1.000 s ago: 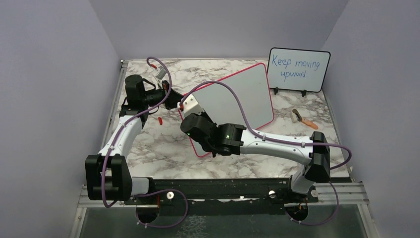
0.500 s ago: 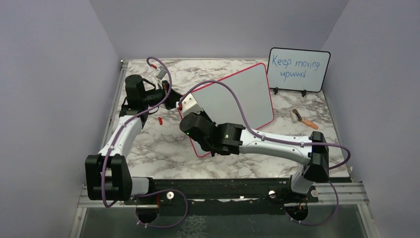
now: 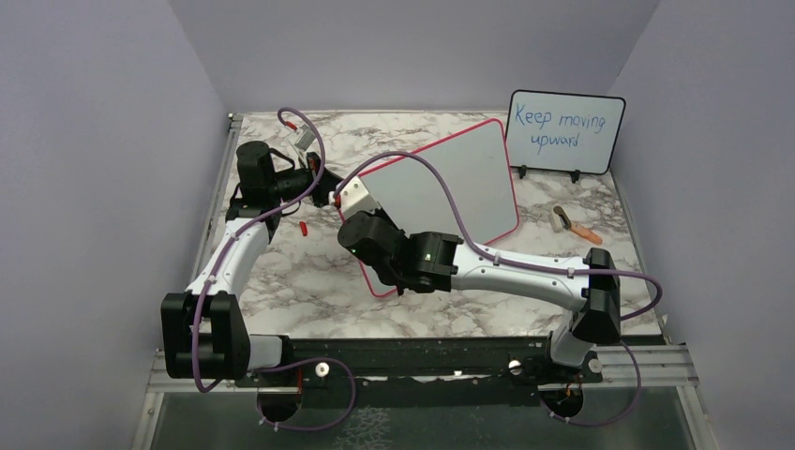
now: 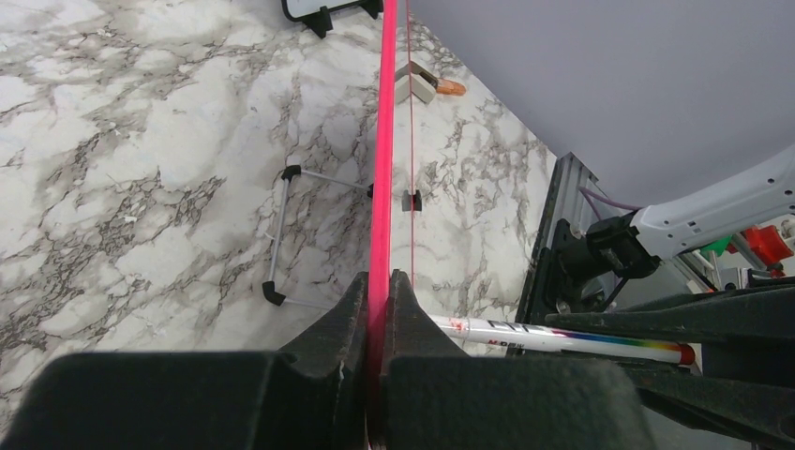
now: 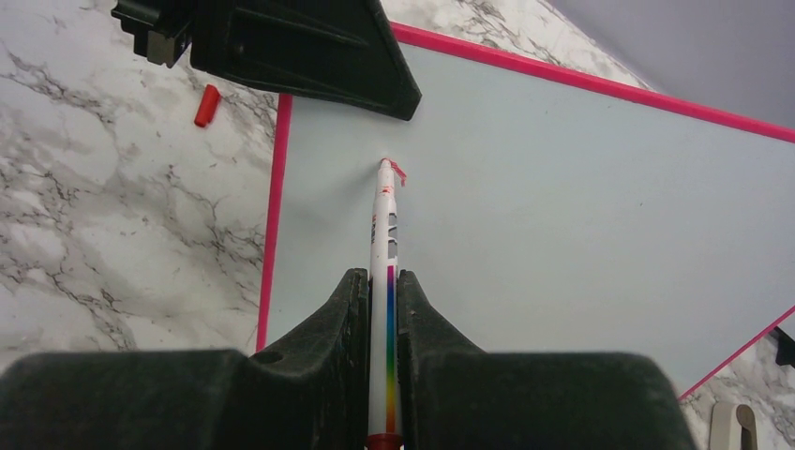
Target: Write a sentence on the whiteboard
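Marble tabletop point(image 3: 309, 272), purple walls point(image 3: 94, 141). I count two boards: whiteboard point(image 3: 487, 178) mid-table, black-framed board point(image 3: 565, 131) behind its right corner. My left gripper point(image 4: 380, 281) pinches its pink edge, steadying it, I judge. My right gripper point(image 5: 382, 277) clamps one marker point(image 5: 384, 220), tip on the face by one red stroke point(image 5: 397, 171). One cap point(image 5: 207, 105) lies off its left edge.

Pink-framed whiteboard point(image 3: 480, 178), standing on edge, tilted, surface nearly blank, one short red stroke point(image 5: 397, 171) near its left edge

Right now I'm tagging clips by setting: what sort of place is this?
Likely a robot test cell: plain lilac walls box in a marble-patterned tabletop, with a black metal arm-mounting rail along its near edge.
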Motion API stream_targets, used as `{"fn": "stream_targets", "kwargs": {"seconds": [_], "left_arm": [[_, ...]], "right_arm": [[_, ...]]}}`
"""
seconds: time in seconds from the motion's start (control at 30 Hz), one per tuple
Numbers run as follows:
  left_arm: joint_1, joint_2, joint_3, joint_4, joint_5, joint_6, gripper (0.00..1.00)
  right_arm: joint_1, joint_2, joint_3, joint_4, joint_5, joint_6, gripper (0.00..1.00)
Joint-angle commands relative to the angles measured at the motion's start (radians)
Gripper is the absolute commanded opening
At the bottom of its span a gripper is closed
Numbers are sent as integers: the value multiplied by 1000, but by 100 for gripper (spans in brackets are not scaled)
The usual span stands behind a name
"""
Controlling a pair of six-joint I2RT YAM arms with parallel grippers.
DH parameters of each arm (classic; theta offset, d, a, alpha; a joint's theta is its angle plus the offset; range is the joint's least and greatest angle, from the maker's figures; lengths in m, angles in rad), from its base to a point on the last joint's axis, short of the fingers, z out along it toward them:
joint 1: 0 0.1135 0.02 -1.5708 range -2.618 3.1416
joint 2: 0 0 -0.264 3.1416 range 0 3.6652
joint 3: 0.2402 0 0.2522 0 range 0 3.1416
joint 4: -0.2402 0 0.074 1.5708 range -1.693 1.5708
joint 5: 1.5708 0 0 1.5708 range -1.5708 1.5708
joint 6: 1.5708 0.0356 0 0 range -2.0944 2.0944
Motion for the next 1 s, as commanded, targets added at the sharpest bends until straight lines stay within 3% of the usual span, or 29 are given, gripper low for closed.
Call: {"fn": "stream_targets", "kwargs": {"seconds": [0.0, 0.97], "left_arm": [[-26, 13, 3, -43, 10, 63, 0], [-27, 15, 5, -46, 8, 65, 0]], "right_arm": [[6, 28, 40, 19, -54, -12, 1], [6, 43, 13, -163, -152, 56, 1]]}}
